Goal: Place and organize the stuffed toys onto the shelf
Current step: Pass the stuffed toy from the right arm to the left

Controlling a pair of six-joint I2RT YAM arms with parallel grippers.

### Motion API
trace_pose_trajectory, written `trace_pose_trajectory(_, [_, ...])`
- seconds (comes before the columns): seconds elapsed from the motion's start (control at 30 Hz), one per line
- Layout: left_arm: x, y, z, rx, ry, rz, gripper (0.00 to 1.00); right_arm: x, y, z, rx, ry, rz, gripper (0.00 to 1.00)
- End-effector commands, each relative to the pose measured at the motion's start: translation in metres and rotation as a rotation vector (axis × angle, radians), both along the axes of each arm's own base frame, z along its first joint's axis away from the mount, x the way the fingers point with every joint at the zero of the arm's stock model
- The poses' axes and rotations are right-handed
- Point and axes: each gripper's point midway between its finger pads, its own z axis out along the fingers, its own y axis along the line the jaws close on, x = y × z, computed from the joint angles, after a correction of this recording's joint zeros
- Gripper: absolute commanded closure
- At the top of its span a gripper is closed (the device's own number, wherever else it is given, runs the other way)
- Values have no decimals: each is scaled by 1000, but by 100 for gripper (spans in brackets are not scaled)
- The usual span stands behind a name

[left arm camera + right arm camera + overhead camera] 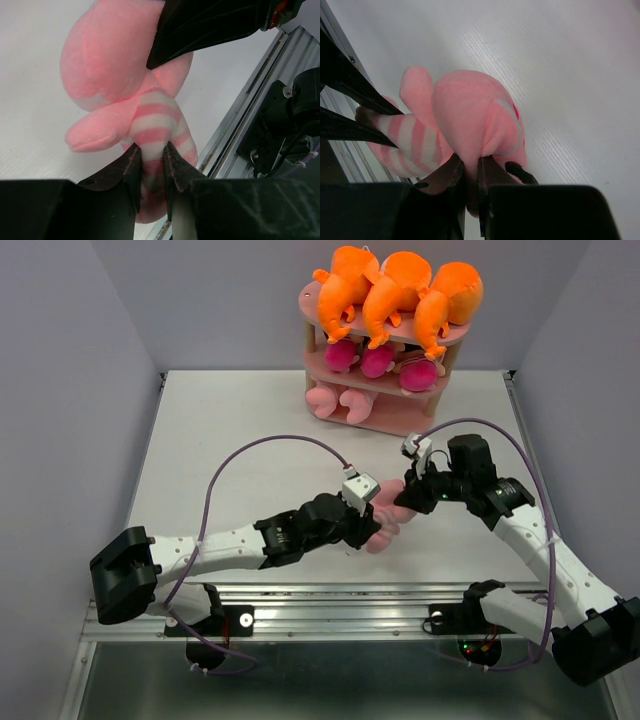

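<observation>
A pale pink striped pig (388,520) is held between both grippers over the table's middle front. My left gripper (152,165) is shut on its striped body (157,122). My right gripper (471,172) is shut on a fold of its pink head (470,110). The pink shelf (385,420) stands at the back. Three orange monsters (395,295) lie on its top tier, magenta dolls (375,360) on the middle tier, and pink pigs (335,400) on the bottom tier.
The white table (240,430) stretches left of the shelf. A metal rail (330,600) runs along the near edge. Purple cables (270,445) arc above both arms. Grey walls close in the left, right and back sides.
</observation>
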Motion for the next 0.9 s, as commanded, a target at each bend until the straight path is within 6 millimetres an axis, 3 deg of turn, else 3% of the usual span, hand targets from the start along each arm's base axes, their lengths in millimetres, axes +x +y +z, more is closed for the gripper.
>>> trace_pose_trajectory(0.0, [-8, -7, 20, -74, -33, -68, 100, 12, 0, 16, 23, -75, -29, 94])
trace_pose_trajectory(0.07, [-6, -5, 20, -71, -38, -66, 100, 13, -1, 15, 20, -77, -36, 92])
trace_pose_trajectory(0.2, [3, -1, 19, -66, -34, -40, 100, 15, -1, 14, 16, -78, -44, 65])
trace_pose_trajectory(0.23, [4, 1, 18, -63, -31, -35, 100, 17, -1, 17, 15, -85, -47, 44])
trace_pose_trajectory(0.3, [15, 6, 14, -51, -25, -6, 100, 19, -2, 19, 11, -91, -58, 26])
trace_pose_trajectory(0.33, [18, 6, 15, -49, -24, 1, 100, 21, -3, 21, 9, -96, -65, 10])
trace_pose_trajectory(0.37, [26, 10, 13, -37, -23, 19, 100, 22, -3, 27, 13, -111, -71, 0])
trace_pose_trajectory(0.57, [40, 8, 13, -28, -17, 19, 100, 46, -19, 59, -3, -219, -218, 0])
trace_pose_trajectory(0.73, [68, -2, 14, 2, -31, 49, 100, 85, -60, 92, 18, -313, -581, 0])
trace_pose_trajectory(0.87, [95, -18, 16, 36, -53, 70, 100, 87, -83, 97, 50, -361, -713, 0])
